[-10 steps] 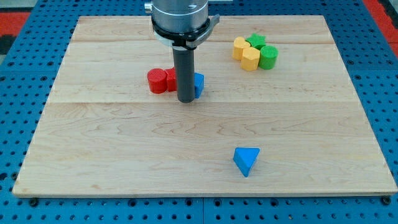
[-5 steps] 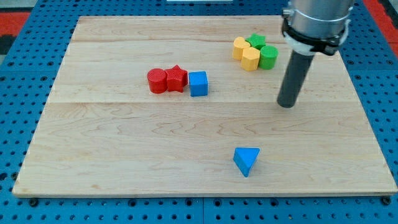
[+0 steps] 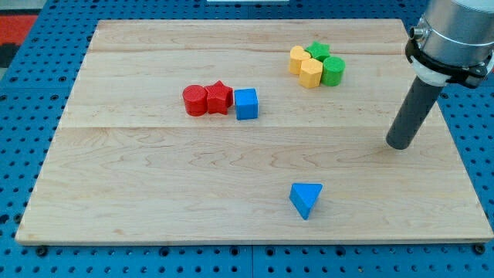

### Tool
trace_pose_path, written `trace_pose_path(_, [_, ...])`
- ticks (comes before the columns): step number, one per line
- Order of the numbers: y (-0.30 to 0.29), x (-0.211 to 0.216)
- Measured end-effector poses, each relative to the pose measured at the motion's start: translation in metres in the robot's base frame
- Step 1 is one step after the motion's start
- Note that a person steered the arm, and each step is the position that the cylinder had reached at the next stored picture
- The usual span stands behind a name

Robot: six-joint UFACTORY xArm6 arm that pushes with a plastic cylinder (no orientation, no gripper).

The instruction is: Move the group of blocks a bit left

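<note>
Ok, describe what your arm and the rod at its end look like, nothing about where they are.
The part of the arm in view is a silver-grey metal cylinder with a black ring around its lower edge. From it hangs a straight, round, dark grey rod, matte and plain, ending in my tip, which is cut flat. I see no cables, labels or markings on either part.

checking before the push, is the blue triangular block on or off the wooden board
On: the blue triangular block lies wholly on the wooden board, near its bottom edge.
</note>
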State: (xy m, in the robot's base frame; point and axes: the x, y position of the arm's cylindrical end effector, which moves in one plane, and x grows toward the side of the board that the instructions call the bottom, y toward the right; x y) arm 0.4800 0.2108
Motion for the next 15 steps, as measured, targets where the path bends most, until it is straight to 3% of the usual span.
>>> trace_pose_path(6, [0.010, 0.013])
trace_pose_path(8, [-0.039, 0.013])
trace_pose_path(9, [-0.056, 0.001])
trace_pose_path(10, [0.021, -0.048])
trace_pose_path(12, [0.037, -0.150])
trace_pose_path(13, [0.021, -0.174])
trace_pose_path(15, [-0.069, -0.168])
